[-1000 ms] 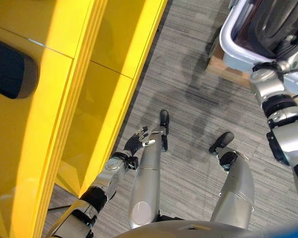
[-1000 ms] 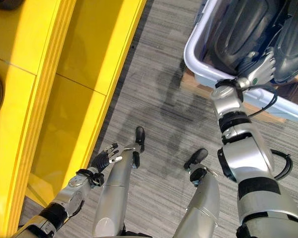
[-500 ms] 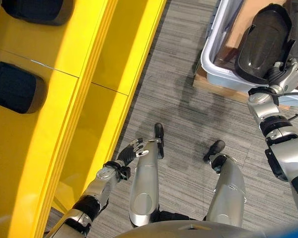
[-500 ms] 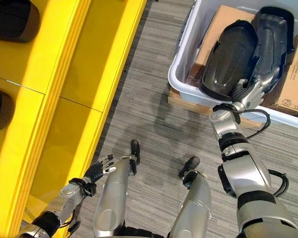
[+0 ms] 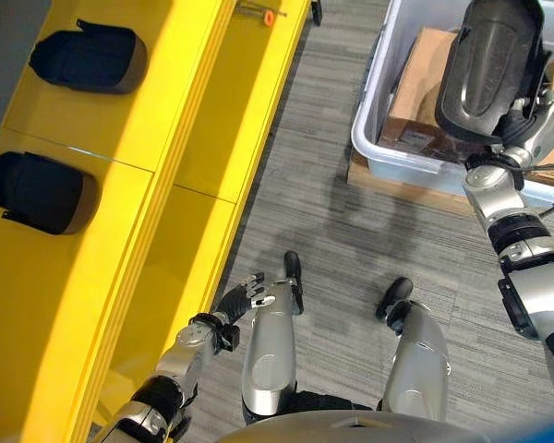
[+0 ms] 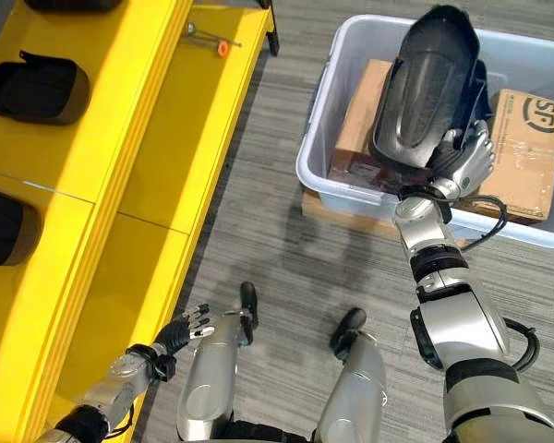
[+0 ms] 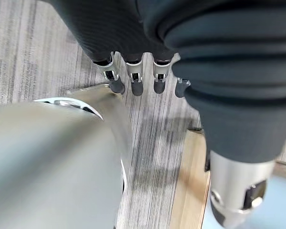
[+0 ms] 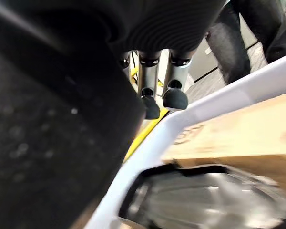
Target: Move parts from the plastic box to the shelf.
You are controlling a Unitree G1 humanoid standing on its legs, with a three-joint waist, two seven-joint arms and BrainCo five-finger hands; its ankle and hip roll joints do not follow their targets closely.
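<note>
Risk first: black part [image 6: 429, 88] tall, top-heavy, held low at one end; could swing or slip out as arm turns toward yellow shelf [image 6: 120, 157], or clip rim of plastic box [image 6: 319, 138] on way out. Right hand [image 6: 462, 161] curled round part's lower edge, looks like firm grip, though thumb side hard to see. Part stands up above hand, over box and cardboard cartons [image 6: 526, 152]. Left hand [image 6: 186, 325] low by shelf front, fingers relaxed, holding nothing. At least three black parts [image 5: 88, 57] already on shelf.
</note>
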